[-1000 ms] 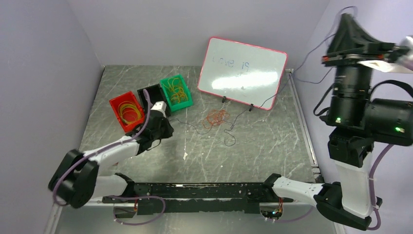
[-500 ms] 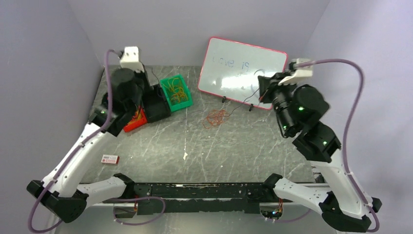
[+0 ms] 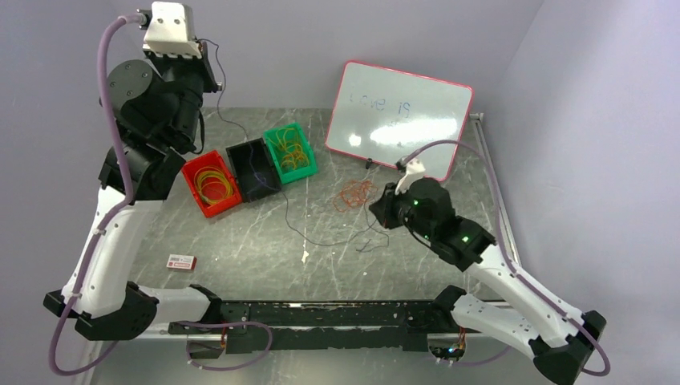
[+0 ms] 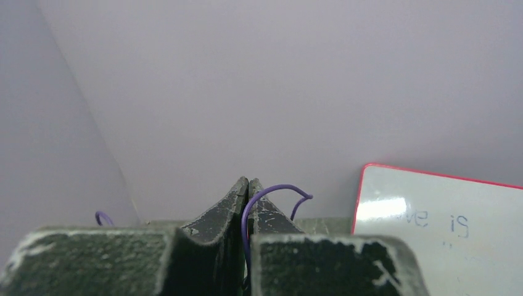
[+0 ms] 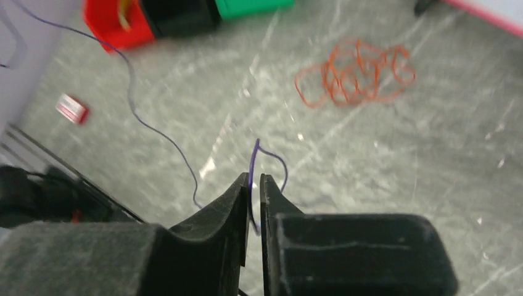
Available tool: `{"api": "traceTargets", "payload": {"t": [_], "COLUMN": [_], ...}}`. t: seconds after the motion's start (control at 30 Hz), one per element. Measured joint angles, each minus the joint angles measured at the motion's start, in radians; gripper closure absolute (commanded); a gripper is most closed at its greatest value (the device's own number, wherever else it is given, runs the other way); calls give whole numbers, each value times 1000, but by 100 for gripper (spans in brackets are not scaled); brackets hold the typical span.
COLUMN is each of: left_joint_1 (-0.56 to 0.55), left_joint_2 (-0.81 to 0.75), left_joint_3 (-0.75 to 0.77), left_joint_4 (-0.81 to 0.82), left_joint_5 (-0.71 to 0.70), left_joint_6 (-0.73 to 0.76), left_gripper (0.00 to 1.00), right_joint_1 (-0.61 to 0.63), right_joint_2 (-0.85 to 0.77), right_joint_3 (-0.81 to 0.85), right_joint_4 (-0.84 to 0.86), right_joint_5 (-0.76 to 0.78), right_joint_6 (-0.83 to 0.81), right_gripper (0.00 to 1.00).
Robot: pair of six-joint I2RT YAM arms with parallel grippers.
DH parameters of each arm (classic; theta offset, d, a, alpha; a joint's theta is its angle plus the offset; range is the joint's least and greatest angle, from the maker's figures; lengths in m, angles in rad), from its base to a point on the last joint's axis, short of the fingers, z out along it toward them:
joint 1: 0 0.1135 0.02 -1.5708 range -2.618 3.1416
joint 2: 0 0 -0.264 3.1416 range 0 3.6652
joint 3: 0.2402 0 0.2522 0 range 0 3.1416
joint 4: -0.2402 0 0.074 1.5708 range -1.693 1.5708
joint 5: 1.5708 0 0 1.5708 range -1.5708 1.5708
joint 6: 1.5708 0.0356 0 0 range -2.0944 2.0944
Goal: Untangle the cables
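Observation:
A thin dark purple cable point(image 3: 282, 210) runs from my raised left gripper point(image 3: 210, 70) down past the bins and across the table to my right gripper point(image 3: 377, 213). In the left wrist view the left gripper point(image 4: 248, 184) is shut on the purple cable point(image 4: 271, 188), which arcs out to the right. In the right wrist view the right gripper point(image 5: 254, 179) is closed to a narrow slit on the same cable point(image 5: 252, 157), well above the table. An orange cable tangle point(image 3: 355, 194) lies just beyond the right gripper and also shows in the right wrist view point(image 5: 354, 74).
A red bin point(image 3: 195, 192) with yellow cables, a black bin point(image 3: 240, 152) and a green bin point(image 3: 309, 167) with orange and yellow cables stand at the back left. A whiteboard point(image 3: 397, 119) leans at the back. A small red-and-white tag point(image 3: 181, 261) lies at the front left.
My left arm has risen from the bins to high at the back left, lifting the purple cable. My right arm has swung down toward the table, still well above it, near the orange tangle.

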Motion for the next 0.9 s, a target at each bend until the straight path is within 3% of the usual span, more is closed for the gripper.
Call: {"api": "traceTargets", "payload": {"t": [0.1, 0.23, 0.47, 0.53, 0.7, 0.9], "left_joint_1": [0, 1, 1, 1, 1, 1], "left_joint_2": [12, 24, 58, 71, 81, 81], "left_joint_3": [46, 73, 86, 94, 111, 128], "left_joint_4": [-9, -23, -52, -55, -61, -60], "left_joint_5": [65, 190, 378, 417, 463, 483], "left_joint_6": [19, 23, 16, 11, 6, 3], "left_gripper": [93, 93, 93, 93, 93, 93], "right_joint_1": [0, 0, 0, 0, 1, 14], "right_joint_2": [18, 26, -13, -19, 2, 339], "right_joint_3": [-96, -112, -113, -137, -391, -393], "right_joint_4": [-3, 2, 94, 194, 668, 1017], "right_joint_5": [-16, 3, -32, -102, -291, -413], "right_joint_6": [8, 0, -102, -156, -283, -384], "right_gripper": [64, 53, 44, 44, 42, 42]}}
